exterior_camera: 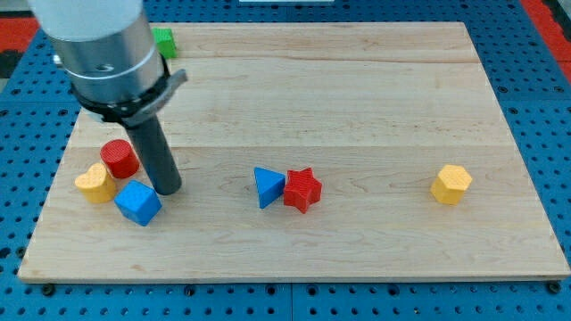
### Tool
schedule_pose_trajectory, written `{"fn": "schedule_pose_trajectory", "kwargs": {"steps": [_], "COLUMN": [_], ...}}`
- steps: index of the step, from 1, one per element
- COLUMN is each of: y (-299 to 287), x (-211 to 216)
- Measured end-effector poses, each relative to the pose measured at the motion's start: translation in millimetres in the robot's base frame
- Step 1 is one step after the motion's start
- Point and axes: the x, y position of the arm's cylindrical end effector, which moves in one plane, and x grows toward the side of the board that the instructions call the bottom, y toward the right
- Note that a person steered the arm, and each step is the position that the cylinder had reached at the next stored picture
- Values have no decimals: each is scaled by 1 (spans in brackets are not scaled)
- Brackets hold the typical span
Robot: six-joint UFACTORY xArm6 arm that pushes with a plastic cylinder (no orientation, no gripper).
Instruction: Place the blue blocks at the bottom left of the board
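Note:
A blue cube [137,202] lies near the board's bottom left. A blue triangular block [266,186] lies near the middle of the board, touching a red star [302,189] on its right. My tip [168,190] stands just to the upper right of the blue cube, very close to it or touching it, and well to the left of the blue triangle. The dark rod rises from the tip to the arm's grey body at the view's top left.
A red cylinder [118,159] and a yellow heart-like block [95,183] sit left of the blue cube. A yellow hexagonal block [451,185] lies at the right. A green block [163,41] shows at the top left, partly hidden by the arm. The wooden board [357,89] rests on a blue pegboard.

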Motion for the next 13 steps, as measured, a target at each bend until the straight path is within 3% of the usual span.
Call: {"fn": "schedule_pose_trajectory", "kwargs": {"steps": [1,2,3,4,5,7,9,10,12,13], "y": [-6,-34,-4,74,113,138,180,157,46,34], "x": [30,32,32,31,16,-1,-51,-70,-85,-113]}}
